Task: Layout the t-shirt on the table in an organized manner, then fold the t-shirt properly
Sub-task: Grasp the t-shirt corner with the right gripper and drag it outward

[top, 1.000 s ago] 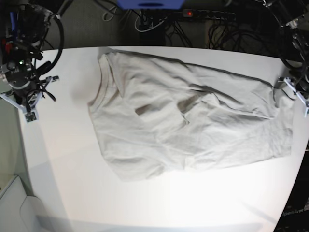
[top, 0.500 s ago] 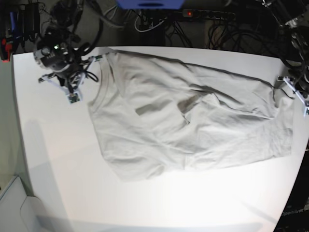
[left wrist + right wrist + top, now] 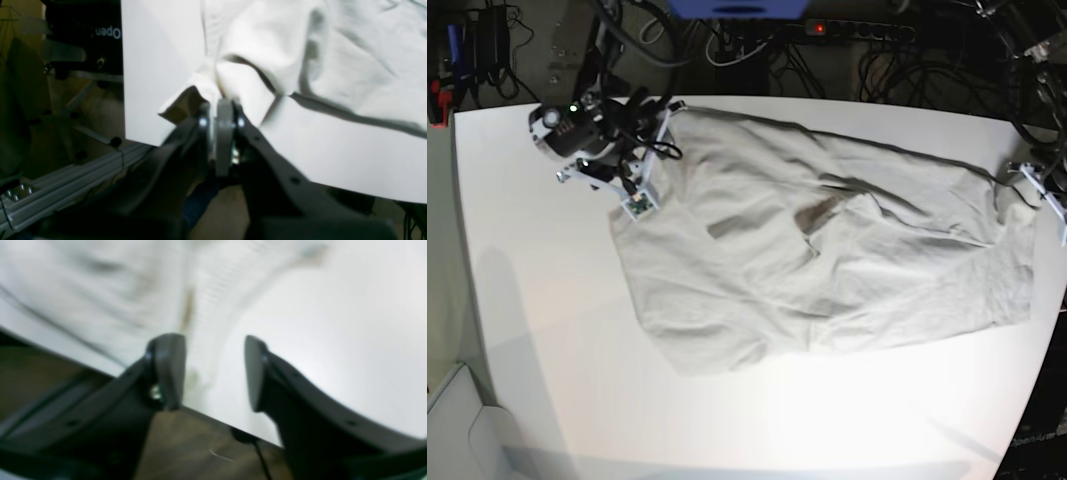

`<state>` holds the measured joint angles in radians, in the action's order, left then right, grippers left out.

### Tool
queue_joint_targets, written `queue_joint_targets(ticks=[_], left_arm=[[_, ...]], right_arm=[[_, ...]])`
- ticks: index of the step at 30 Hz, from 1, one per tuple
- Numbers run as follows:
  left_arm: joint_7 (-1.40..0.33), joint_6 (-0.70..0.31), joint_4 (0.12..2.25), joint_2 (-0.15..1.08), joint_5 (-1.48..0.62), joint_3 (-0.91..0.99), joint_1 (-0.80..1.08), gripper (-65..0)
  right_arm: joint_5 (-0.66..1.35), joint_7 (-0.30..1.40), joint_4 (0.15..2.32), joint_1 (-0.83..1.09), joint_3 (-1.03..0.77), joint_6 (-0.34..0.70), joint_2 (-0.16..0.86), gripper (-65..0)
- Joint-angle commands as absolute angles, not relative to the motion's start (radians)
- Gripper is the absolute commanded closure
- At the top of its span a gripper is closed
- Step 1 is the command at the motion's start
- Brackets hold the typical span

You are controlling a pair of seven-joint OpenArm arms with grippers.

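The light grey-beige t-shirt [image 3: 827,250] lies crumpled across the white table [image 3: 547,330], collar at the left and hem at the right. My right gripper [image 3: 652,140] hovers over the collar at the far left corner. In the right wrist view it [image 3: 213,373] stands open, with the blurred ribbed collar [image 3: 213,290] in the gap between its fingers [image 3: 170,370]. My left gripper [image 3: 1032,180] is at the table's right edge. The left wrist view shows it [image 3: 221,106] shut on a bunched corner of the t-shirt [image 3: 333,50], just off the table's edge [image 3: 150,66].
Cables and a power strip [image 3: 857,30] run behind the table's far edge. An aluminium frame rail [image 3: 83,173] sits below the table beside my left arm. Bare tabletop [image 3: 333,323] stretches to the right of the collar in the right wrist view.
My right arm swung in from the table's left edge to the collar and its jaws opened. The left gripper stayed shut on the shirt's corner and the shirt barely shifted.
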<state>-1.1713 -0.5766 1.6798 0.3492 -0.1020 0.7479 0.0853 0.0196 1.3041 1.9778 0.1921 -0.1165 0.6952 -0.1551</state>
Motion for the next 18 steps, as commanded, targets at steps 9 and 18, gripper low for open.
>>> queue_joint_targets(ticks=[9, 18], left_arm=[[-1.162, -0.573, 1.696, 0.372, -0.104, 0.753, 0.058, 0.0], [-1.162, -0.573, 1.696, 0.372, -0.104, 0.753, 0.058, 0.0]], right_arm=[[0.116, 1.303, 1.995, 0.242, -0.114, 0.698, -0.157, -31.1], [0.113, 1.247, 1.988, 0.254, -0.114, 0.698, -0.157, -30.6]])
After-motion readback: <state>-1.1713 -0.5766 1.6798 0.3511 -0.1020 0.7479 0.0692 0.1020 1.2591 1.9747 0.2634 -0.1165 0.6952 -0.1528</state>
